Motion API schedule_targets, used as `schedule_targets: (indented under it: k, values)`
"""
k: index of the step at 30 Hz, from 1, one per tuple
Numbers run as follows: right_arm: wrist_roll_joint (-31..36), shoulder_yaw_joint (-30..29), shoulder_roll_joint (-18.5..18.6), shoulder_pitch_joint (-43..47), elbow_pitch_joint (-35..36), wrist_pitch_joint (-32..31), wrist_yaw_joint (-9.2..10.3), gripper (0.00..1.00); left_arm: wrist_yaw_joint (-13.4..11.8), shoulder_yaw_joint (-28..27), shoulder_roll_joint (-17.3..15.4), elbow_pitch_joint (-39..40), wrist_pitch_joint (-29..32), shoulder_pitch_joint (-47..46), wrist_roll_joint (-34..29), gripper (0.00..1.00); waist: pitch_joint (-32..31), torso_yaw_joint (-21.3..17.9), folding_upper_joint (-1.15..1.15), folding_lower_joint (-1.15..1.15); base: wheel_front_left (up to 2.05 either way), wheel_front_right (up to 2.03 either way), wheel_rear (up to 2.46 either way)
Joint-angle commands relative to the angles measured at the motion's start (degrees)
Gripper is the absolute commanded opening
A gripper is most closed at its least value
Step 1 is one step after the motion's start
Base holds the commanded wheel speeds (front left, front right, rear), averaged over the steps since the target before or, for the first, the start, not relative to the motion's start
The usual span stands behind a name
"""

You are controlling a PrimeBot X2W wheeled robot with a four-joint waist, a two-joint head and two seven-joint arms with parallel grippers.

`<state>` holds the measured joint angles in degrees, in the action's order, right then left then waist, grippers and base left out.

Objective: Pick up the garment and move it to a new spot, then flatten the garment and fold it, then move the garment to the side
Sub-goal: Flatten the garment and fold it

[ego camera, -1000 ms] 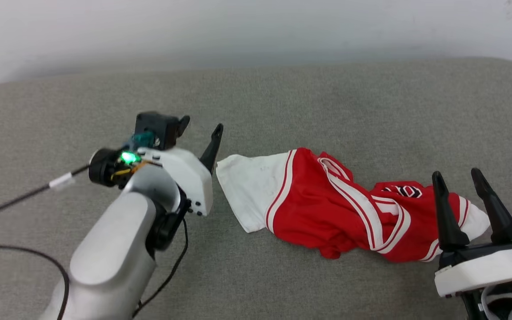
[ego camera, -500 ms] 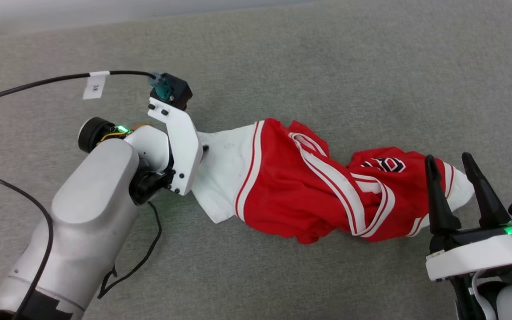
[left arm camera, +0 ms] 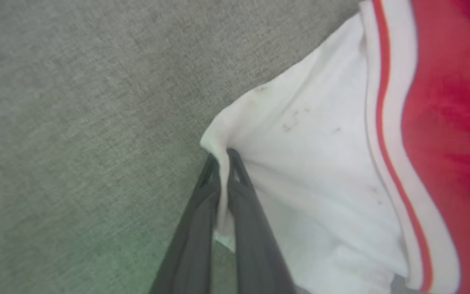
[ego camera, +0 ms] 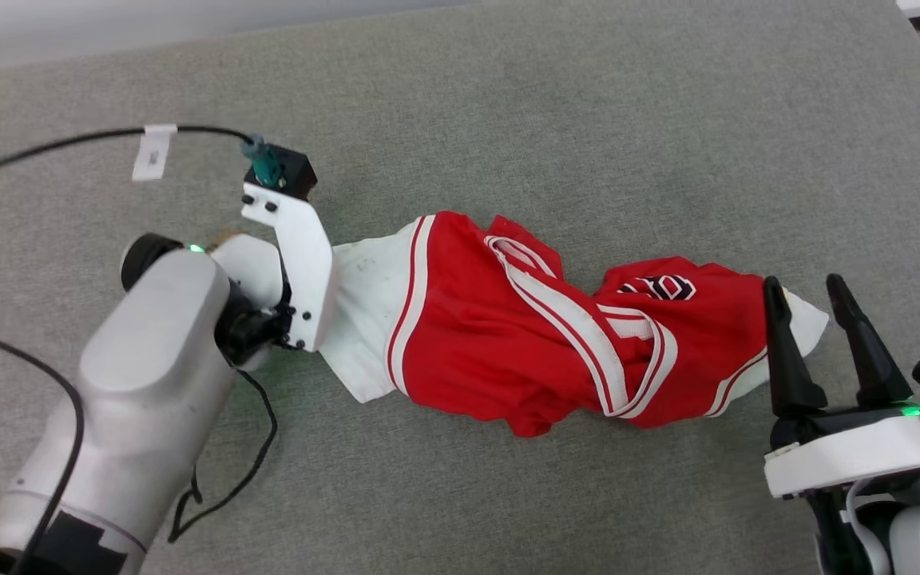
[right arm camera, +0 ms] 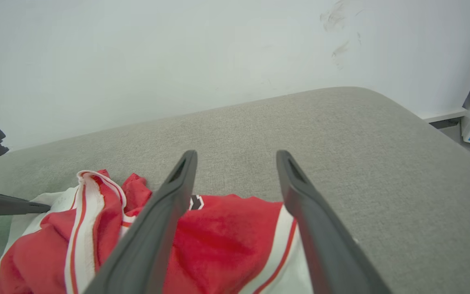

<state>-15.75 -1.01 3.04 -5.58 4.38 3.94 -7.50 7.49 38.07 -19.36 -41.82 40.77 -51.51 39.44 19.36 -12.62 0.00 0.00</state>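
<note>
the garment [ego camera: 500, 351] lay bunched and twisted in a long heap across the middle of the grey upholstered surface [ego camera: 588, 120], with a white sleeve [left arm camera: 308, 171] at its left end. the left hand [left arm camera: 220, 157] was pressed together on the corner of that sleeve, pinching a thin fold of white cloth between its fingers. the right hand [ego camera: 803, 286] stood spread at the garment's other end and gripped nothing; whether it touched the cloth could not be told.

the pinch took only the very edge of the sleeve, so in my judgement the weight of the rest might have drawn the fold out of the fingers on a lift. held by one corner alone, the garment would likely have hung as a twisted rope and landed no flatter than it lay. a sideways drag could also have snagged the far end on the right hand's open fingers. the black cable [ego camera: 69, 144] trailing from the left wrist might have caught on the surface.
</note>
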Motion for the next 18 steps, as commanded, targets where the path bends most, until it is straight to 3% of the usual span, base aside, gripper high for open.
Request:
schedule_targets:
  k: [1, 8, 13, 18]
  values:
    - [-0.5, -0.4, -0.2, 0.3, -0.1, -0.3, 0.02, 1.0, -0.1, 1.2, 0.6, -2.1, 0.0, 4.8, -0.2, 0.0, -0.8, 0.8, 0.0, 0.0, 0.0, 0.0, 0.0]
    - [-1.5, -3.4, 0.0, 1.2, 0.0, -4.6, 0.02, 1.0, -0.7, -1.5, 0.5, 1.4, -12.8, 3.7, -0.8, 0.0, -4.5, 4.0, 0.0, 0.0, 0.0, 0.0, 0.0]
    - [-3.6, -6.3, 1.0, 1.4, -2.4, -10.4, 0.02, 1.0, -3.4, -3.6, 0.0, 5.4, -21.0, 6.2, -1.1, 0.0, -7.2, 5.9, 0.0, 0.0, 0.0, 0.0, 0.0]
    - [-5.5, -10.6, 3.5, -0.6, -7.8, -17.8, 0.02, 1.0, -6.7, -4.8, -0.9, 11.2, -25.2, 9.0, -1.8, 0.0, -8.5, 7.7, 0.0, 0.0, 0.0, 0.0, 0.0]
